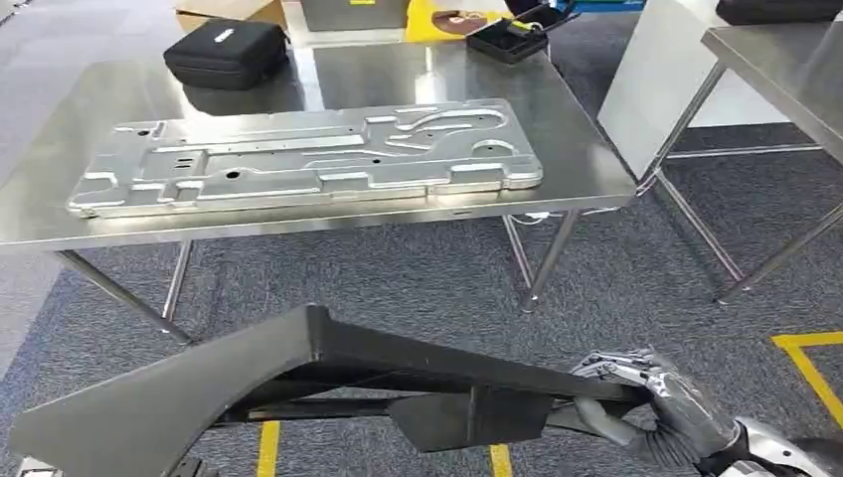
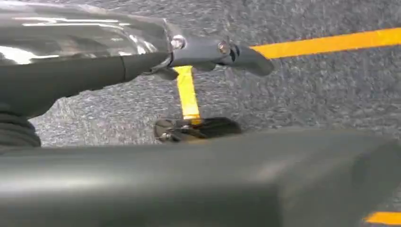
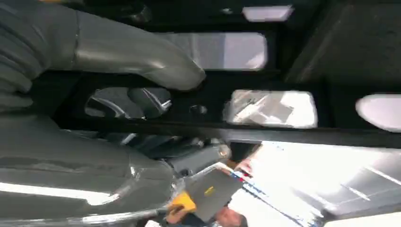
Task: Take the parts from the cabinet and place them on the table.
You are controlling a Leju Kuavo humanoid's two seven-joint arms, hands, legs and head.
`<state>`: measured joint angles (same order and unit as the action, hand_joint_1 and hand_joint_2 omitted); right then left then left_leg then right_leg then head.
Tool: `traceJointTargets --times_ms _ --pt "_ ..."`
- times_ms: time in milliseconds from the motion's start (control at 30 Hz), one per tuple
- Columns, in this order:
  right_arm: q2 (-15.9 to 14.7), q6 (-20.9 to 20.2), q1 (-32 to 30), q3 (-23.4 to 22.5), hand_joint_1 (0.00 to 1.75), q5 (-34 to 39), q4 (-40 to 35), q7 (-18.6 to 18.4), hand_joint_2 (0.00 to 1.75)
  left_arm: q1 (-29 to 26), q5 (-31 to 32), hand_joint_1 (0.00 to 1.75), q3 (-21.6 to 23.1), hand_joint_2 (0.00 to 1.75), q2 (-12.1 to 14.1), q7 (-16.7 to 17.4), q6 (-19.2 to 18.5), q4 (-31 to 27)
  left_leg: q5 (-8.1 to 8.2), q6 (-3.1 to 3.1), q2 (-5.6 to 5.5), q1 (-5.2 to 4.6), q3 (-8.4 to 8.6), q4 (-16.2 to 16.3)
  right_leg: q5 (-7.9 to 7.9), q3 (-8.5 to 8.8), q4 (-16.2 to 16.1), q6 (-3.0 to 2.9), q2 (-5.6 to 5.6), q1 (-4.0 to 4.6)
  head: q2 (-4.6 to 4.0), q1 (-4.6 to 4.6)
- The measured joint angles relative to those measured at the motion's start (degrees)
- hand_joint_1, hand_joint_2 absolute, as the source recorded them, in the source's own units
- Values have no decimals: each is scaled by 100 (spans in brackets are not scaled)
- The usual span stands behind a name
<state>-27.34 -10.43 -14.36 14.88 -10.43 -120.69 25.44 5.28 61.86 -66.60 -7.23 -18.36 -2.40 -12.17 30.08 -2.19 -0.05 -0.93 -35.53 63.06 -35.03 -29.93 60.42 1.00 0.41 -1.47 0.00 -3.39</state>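
- So the robot's carrying a long dark part [image 1: 298,373], some kind of black molded frame with cutouts, low in front of itself and well short of the steel table [image 1: 587,169].
- Right hand [image 1: 651,397] is wrapped around the part's right end, fingers curled over the top edge. From the right wrist view the thumb [image 3: 137,59] lies across a black rail, so that's a real grasp.
- Left hand [image 2: 142,56]: the part sits right below it in the left wrist view, but I honestly can't tell if it's clamped on.
- Table already has 1 big stamped metal panel [image 1: 308,159] on it, plus a black case [image 1: 227,52] at the back.
- My guess: the part's rigid plastic, light for its length, but awkward and tippy. Needs holding at both ends, and the smooth edges look slippy.
- Free space is tight, mostly behind the panel and to the right.
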Motion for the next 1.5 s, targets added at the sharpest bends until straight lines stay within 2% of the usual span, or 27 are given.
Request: traceJointTargets --times_ms 100,167,233,267,300,367,400,433,467,500,567,633,667,767,800,833,933,1067,1133,1167,1200,1267,1300,1333,1367,1433,1500 --pt "9 -2 -3 -13 175 -2 -4 0 175 11 0 0 0 175 13 -2 9 0 107 -50 5 21 109 -249 -13 34 -106 108 -27 25 0 2" --pt "11 -2 9 -20 175 0 -11 4 175 1 -2 0 -2 175 11 -9 0 0 95 -61 17 69 252 -393 -151 -47 173 120 -31 14 0 2" --pt "11 -2 -2 -24 175 -2 -9 2 175 0 -2 0 0 175 9 -7 -2 0 158 -82 17 76 340 -405 -490 -566 1063 158 -30 9 0 7" --pt "11 -2 -20 -24 175 -9 -7 2 175 -2 -2 0 0 175 7 -7 -2 0 201 -70 17 76 387 -404 -572 -826 1451 180 -31 7 0 7" --pt "11 -2 -32 -24 175 -9 -7 2 175 -5 -2 0 -2 175 7 -7 -2 0 244 -58 17 77 441 -404 -501 -972 1594 199 -31 8 0 4" --pt "13 -2 -42 -24 175 -11 -7 2 175 -9 -2 0 -2 175 7 -4 -2 0 346 -37 16 90 594 -404 31 -879 1118 232 -36 5 0 4" --pt "13 -2 -50 -26 175 -13 -7 2 175 -5 -4 0 -2 175 7 -4 -2 0 409 -18 14 99 692 -403 383 -697 608 246 -41 0 0 4" --pt "13 -2 -57 -26 175 -18 -7 2 175 -9 -4 0 -2 175 7 -4 -4 0 476 16 16 99 753 -402 582 -563 211 238 -53 -1 0 4" --pt "20 -2 -63 -20 175 -17 7 2 175 -1 -4 0 -4 175 7 -7 -2 0 514 63 7 59 761 -381 519 -556 241 209 -56 37 0 7" --pt "17 -2 -63 -22 175 -20 -7 0 175 11 -4 0 -2 175 7 -2 -2 0 527 86 3 60 727 -366 396 -490 84 133 -51 30 2 8" --pt "24 0 -81 -24 175 -20 -9 2 175 9 -4 0 -4 175 7 -4 -2 0 538 106 16 65 750 -424 366 -504 96 50 -34 50 0 7" --pt "26 11 -92 -28 175 -22 -15 2 175 31 -4 0 -4 175 9 -7 -2 0 619 173 15 66 789 -385 336 -430 47 -10 -36 -1 0 4" --pt "26 13 -90 -28 175 -24 -20 2 175 45 -4 0 -2 175 4 -7 -4 0 715 203 14 75 683 -148 302 -391 44 -63 -51 -8 0 -11" --pt "37 15 -103 -22 175 -26 -24 2 175 22 -2 0 -2 175 2 -4 -4 0 1131 267 14 116 -99 1136 211 -308 44 -108 -58 -6 0 -15" --pt "42 15 -109 -17 175 -26 -24 2 175 -1 -2 0 -4 175 2 -2 -4 0 1120 270 14 121 -309 1386 178 -265 44 -109 -48 -6 0 -13" --pt "44 15 -119 -15 175 -26 -24 2 175 -15 -2 0 -2 175 2 -2 -4 0 962 263 14 121 -374 1351 140 -208 44 -102 -37 -7 0 -13" --pt "48 15 -123 -15 175 -26 -33 2 175 -19 -2 0 -2 175 4 -4 -4 0 -51 158 12 101 -58 131 -20 42 41 -65 -24 -1 0 -13" --pt "50 15 -134 -28 175 -26 -61 2 175 -11 0 0 -2 175 4 -7 -28 0 173 49 1 30 76 -26 -71 77 -37 70 -18 -11 0 -13" --pt "44 15 -131 -48 175 -28 -92 0 175 -14 0 0 -4 175 4 -9 -55 0 193 29 8 104 184 -239 -116 126 -73 134 -40 -6 0 -11" --pt "44 15 -126 -50 175 -26 -98 0 175 -20 0 0 -4 175 4 -18 -55 0 204 12 10 101 253 -289 -171 91 64 134 -38 6 0 -13" --pt "41 15 -121 -54 175 -24 -103 0 175 -18 0 0 -4 175 4 -17 -57 0 218 -11 10 104 299 -302 -305 -72 368 133 -37 10 0 -11" --pt "41 15 -141 -57 175 -28 -103 -2 175 -20 0 0 -4 175 2 -18 -63 0 287 -40 12 99 382 -302 -622 -628 1292 156 -38 9 0 -11" --pt "41 15 -145 -57 175 -26 -103 -4 175 -25 0 0 -4 175 2 -15 -63 0 324 -43 12 96 428 -301 -630 -857 1589 168 -38 12 0 -11" --pt "41 15 -144 -59 175 -28 -103 -4 175 -29 0 0 -4 175 2 -15 -63 0 363 -43 11 97 482 -301 -485 -950 1599 182 -39 11 0 -11" --pt "41 15 -145 -59 175 -28 -103 -4 175 -32 0 0 -4 175 2 -15 -63 0 409 -42 8 99 549 -301 -222 -917 1382 190 -40 10 0 -11" --pt "41 15 -147 -61 175 -31 -103 -7 175 -33 -4 0 -4 175 2 -15 -66 0 528 -7 0 102 726 -301 486 -609 413 185 -46 9 0 -11" --pt "46 18 -159 -57 175 -44 -116 -13 175 -21 -7 0 -4 175 2 -17 -66 0 611 74 -10 69 759 -292 398 -480 171 126 -53 51 0 -9"
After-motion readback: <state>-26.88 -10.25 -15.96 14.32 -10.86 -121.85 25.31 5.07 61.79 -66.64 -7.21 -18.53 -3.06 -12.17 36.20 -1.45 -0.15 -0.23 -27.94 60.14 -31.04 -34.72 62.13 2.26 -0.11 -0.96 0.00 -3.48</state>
